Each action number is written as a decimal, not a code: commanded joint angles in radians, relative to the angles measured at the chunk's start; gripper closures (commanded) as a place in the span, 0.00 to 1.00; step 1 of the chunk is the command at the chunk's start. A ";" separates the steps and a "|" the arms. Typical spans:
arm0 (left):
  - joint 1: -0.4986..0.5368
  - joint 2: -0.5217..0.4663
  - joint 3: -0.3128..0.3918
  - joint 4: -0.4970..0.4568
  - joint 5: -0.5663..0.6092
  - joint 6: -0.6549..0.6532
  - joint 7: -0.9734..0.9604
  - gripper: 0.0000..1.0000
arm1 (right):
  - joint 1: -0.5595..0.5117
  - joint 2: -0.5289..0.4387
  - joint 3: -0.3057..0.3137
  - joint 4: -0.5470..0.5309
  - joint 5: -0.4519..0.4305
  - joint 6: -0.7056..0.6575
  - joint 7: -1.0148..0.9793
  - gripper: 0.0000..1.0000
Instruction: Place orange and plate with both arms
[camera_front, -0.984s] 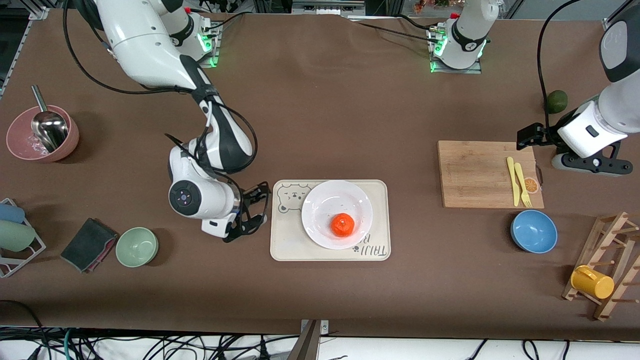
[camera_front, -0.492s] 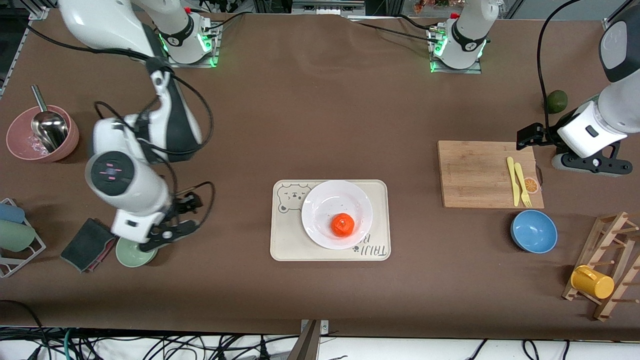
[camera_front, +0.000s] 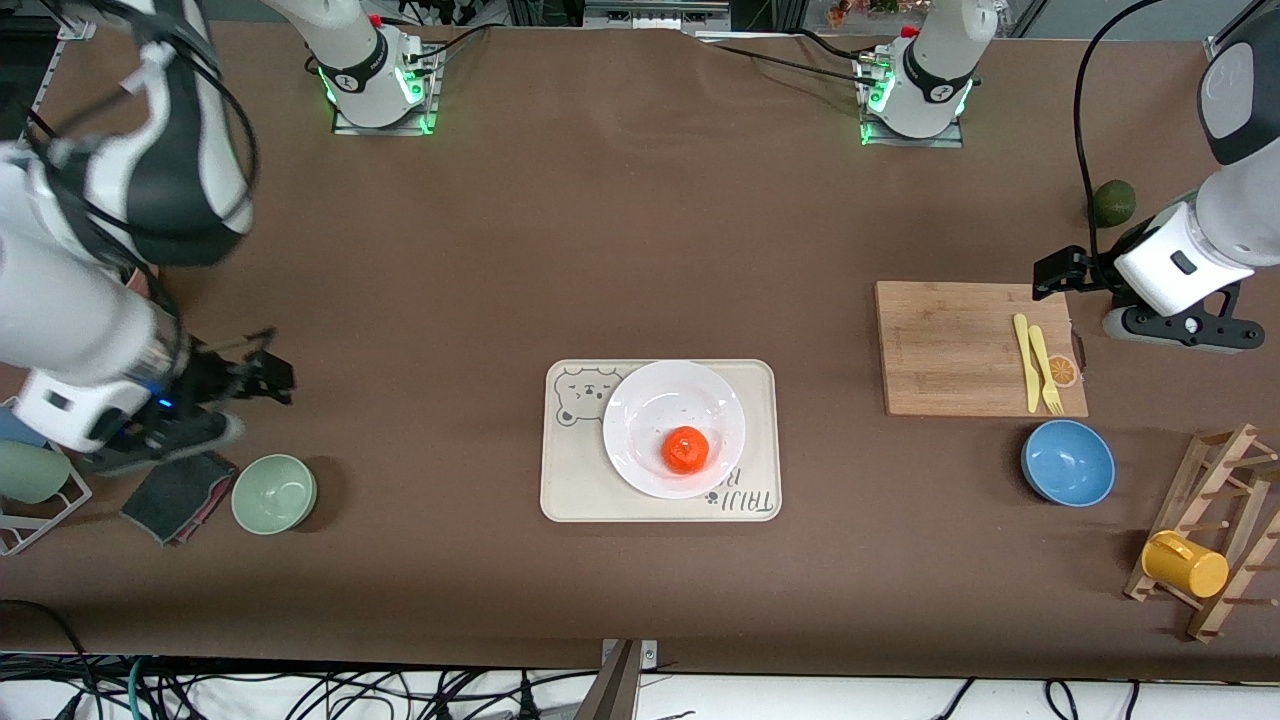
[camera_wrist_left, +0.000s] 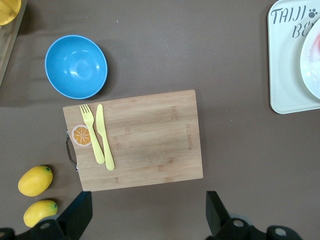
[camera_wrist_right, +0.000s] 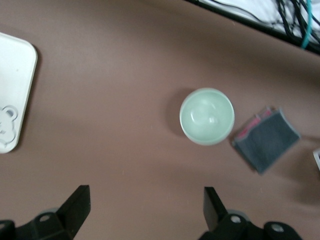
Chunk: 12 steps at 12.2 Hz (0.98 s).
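Observation:
The orange (camera_front: 686, 449) lies on the white plate (camera_front: 655, 400). The plate sits on a cream bear-printed tray (camera_front: 570, 485) in the middle of the table. My right gripper (camera_front: 266, 372) is open and empty, up in the air over the table between the tray and a green bowl (camera_front: 274, 492). In the right wrist view (camera_wrist_right: 145, 212) it holds nothing. My left gripper (camera_front: 1052, 272) is open and empty, waiting over the table beside the cutting board (camera_front: 950, 345). In the left wrist view (camera_wrist_left: 147, 217) the plate's edge (camera_wrist_left: 311, 65) shows at the border.
A yellow knife and fork (camera_front: 1037, 362) lie on the board. A blue bowl (camera_front: 1068, 462) and a rack with a yellow mug (camera_front: 1185, 563) stand toward the left arm's end. A dark cloth (camera_front: 178, 493) lies beside the green bowl. Two lemons (camera_wrist_left: 35, 181) lie near the board.
My right arm has swung away from beside the tray toward its own end of the table and risen. The orange, plate and left arm have not moved.

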 joint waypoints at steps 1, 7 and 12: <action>-0.006 0.001 -0.001 0.011 0.027 -0.010 -0.002 0.00 | -0.063 -0.182 0.038 -0.170 0.015 -0.095 0.149 0.00; -0.006 0.001 -0.001 0.011 0.027 -0.010 -0.002 0.00 | -0.207 -0.429 0.141 -0.490 -0.004 0.020 0.090 0.00; -0.006 0.001 -0.001 0.011 0.027 -0.010 -0.002 0.00 | -0.201 -0.431 0.113 -0.465 -0.031 -0.021 0.046 0.00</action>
